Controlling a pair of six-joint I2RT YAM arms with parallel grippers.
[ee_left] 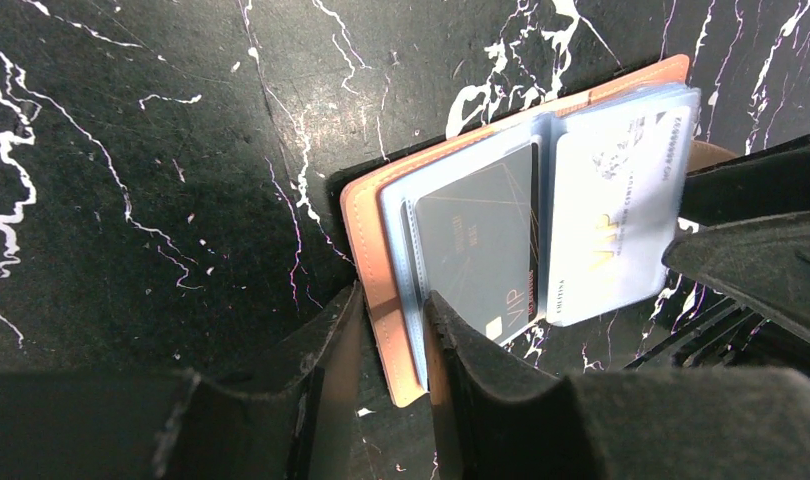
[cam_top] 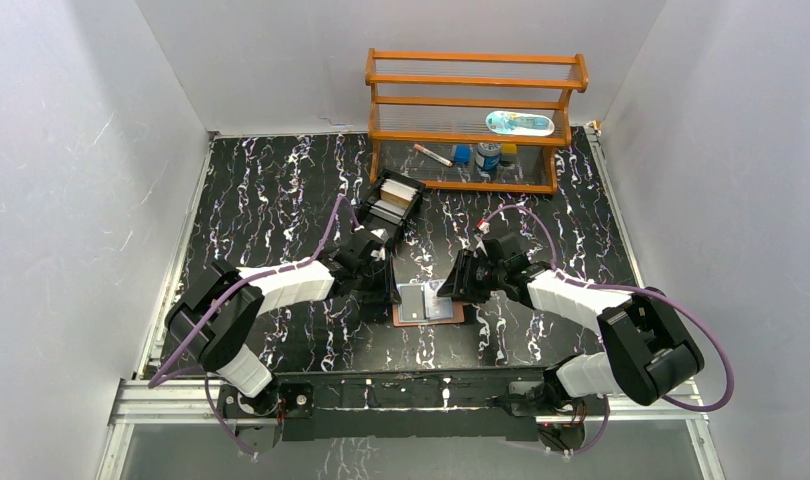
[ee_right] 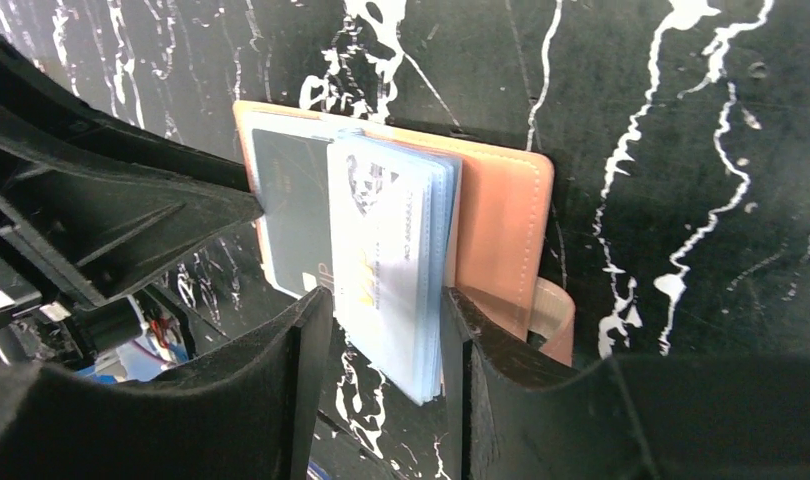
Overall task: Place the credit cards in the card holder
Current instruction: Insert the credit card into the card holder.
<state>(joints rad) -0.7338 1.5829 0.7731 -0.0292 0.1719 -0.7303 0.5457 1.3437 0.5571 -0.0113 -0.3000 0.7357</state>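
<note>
Item: card holder (cam_top: 428, 303), tan leather, lying open and flat on the black marbled table (cam_top: 281, 190), between the two grippers. Left gripper (ee_left: 391, 300): jaws narrowly parted and pinching the holder's outer cover edge, which fills the gap between them; bare table lies outboard of the outer finger. Right gripper (ee_right: 386, 297): jaws part open at the near edge of the clear sleeve stack, with the tan cover and its tab just beyond the outer finger. Contents: one dark card (ee_left: 476, 240) sleeved beside the left jaws, and one white card (ee_left: 611, 220) sleeved between the right jaws. The two grippers face each other closely across the holder. Behind the left gripper: black tray (cam_top: 418, 205) holding further cards. Far edge: wooden rack (cam_top: 471, 80).
</note>
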